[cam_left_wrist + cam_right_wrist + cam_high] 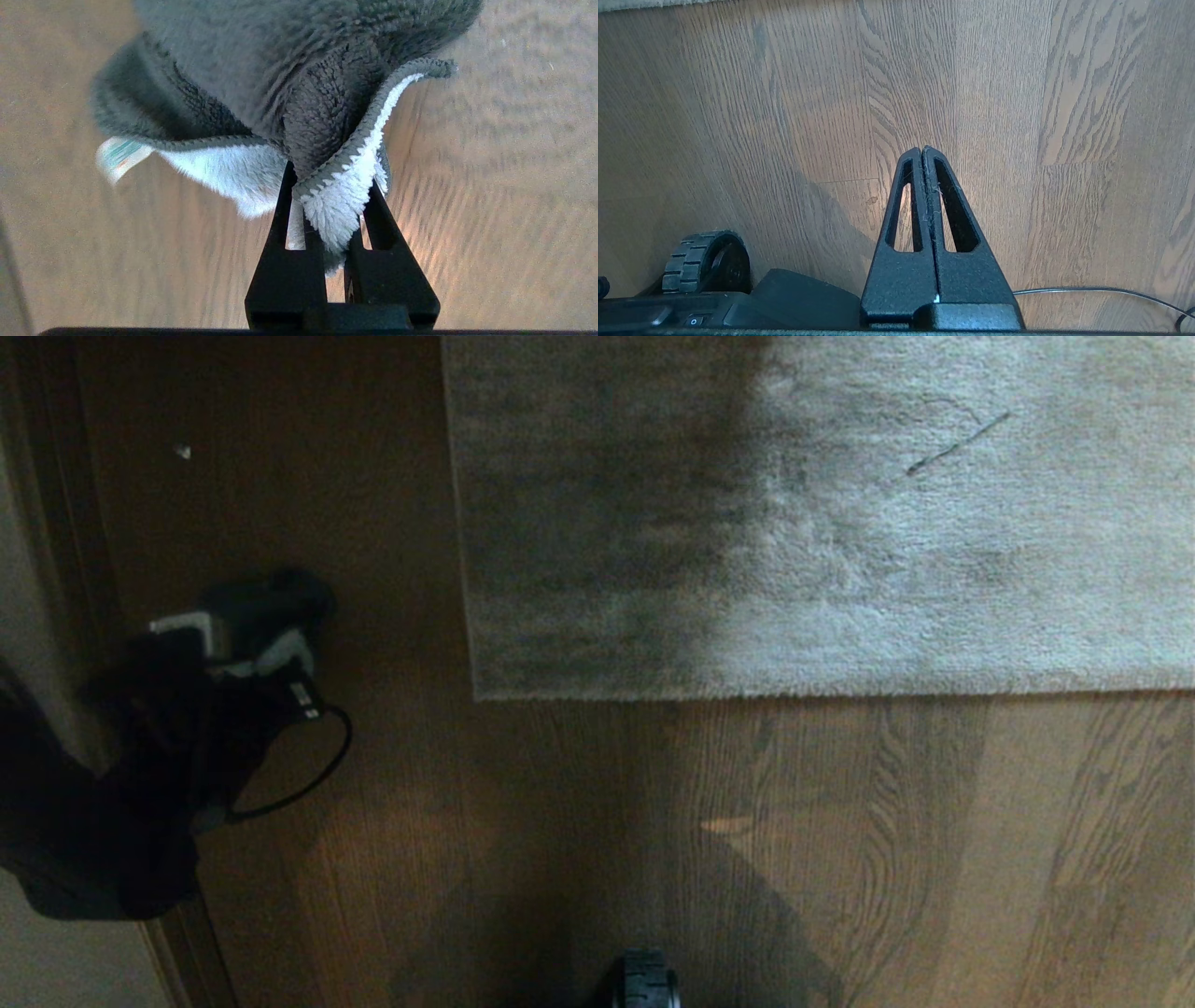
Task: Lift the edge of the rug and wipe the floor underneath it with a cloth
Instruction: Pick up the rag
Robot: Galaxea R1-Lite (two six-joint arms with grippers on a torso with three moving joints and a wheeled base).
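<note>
Wood-grain brown plank floor (579, 821) fills most of the head view, with a large rectangular grey-beige short-pile rug (822, 513) lying flat across the upper right. The rug's straight near edge runs level across the picture and its square corner sits near the middle; part of it lies in shadow.

At the far left of the head view, the robot's left arm (233, 644), black with pale fittings and a looping black cable (308, 775), reaches out over the bare floor, well apart from the rug, beside a dark baseboard strip (56, 523).

In the left wrist view, the left gripper (334, 186), two black tapered fingers, is pinching a small soft fleecy cloth (280, 84), dark grey-green on one face and white on the other. The cloth bunches between the fingertips and spreads beyond them over the floor, with a small pale label (119, 156) at one edge.

In the right wrist view, the right gripper (921, 150) hangs above bare floor with its black fingers pressed together and nothing between them. A black ridged wheel (698, 261) of the robot's base shows beside it.
</note>
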